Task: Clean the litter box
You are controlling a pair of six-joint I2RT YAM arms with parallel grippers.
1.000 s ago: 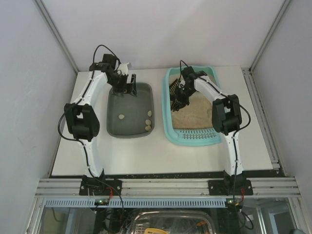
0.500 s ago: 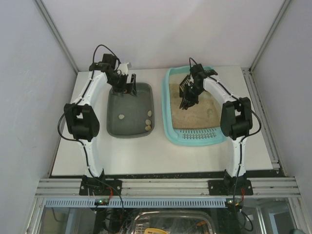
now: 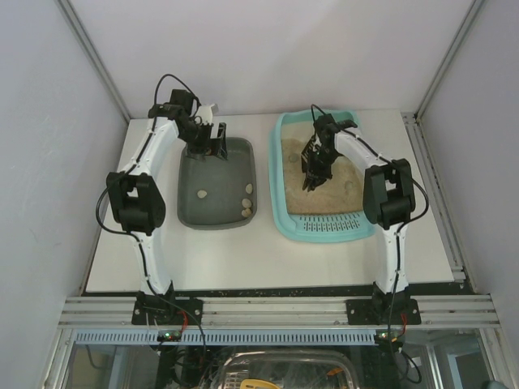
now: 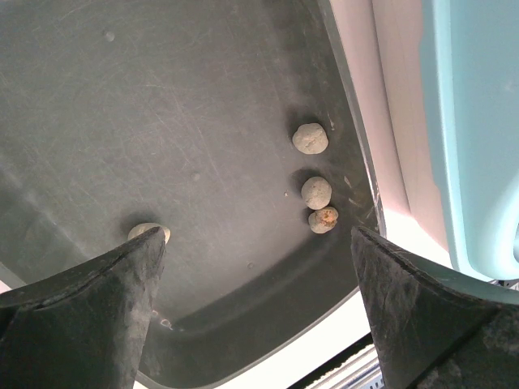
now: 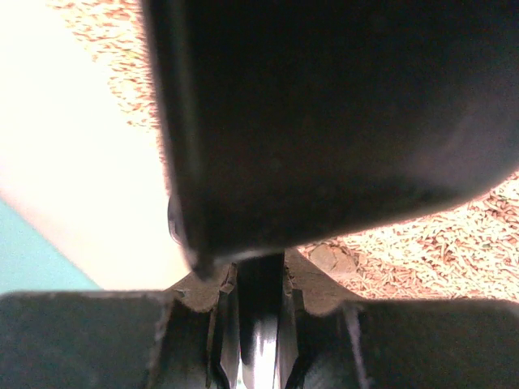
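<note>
The litter box point(image 3: 279, 174) is a light-turquoise tray on the right, with beige litter point(image 3: 345, 182) and a slotted near end point(image 3: 328, 228). My right gripper point(image 3: 316, 158) hangs over its middle, shut on the handle of a black scoop point(image 3: 311, 180) that points down toward the litter. In the right wrist view the scoop point(image 5: 324, 121) fills the frame; its handle sits between my gripper's point(image 5: 259, 292) jaws, and a clump point(image 5: 332, 259) lies on the litter point(image 5: 454, 235) just beyond. My left gripper point(image 3: 217, 142) is open and empty above the grey tray's far end.
A dark grey tray point(image 3: 183, 212) lies left of the litter box and holds several pale clumps point(image 3: 247, 190). The left wrist view shows these clumps point(image 4: 315, 192) on the tray floor point(image 4: 162, 97), my open left gripper point(image 4: 255, 243), and the litter box wall point(image 4: 470, 121) at right.
My right arm has carried the scoop from the box's far left side rightward toward the middle, and tipped it down to the litter. The left arm has not moved.
</note>
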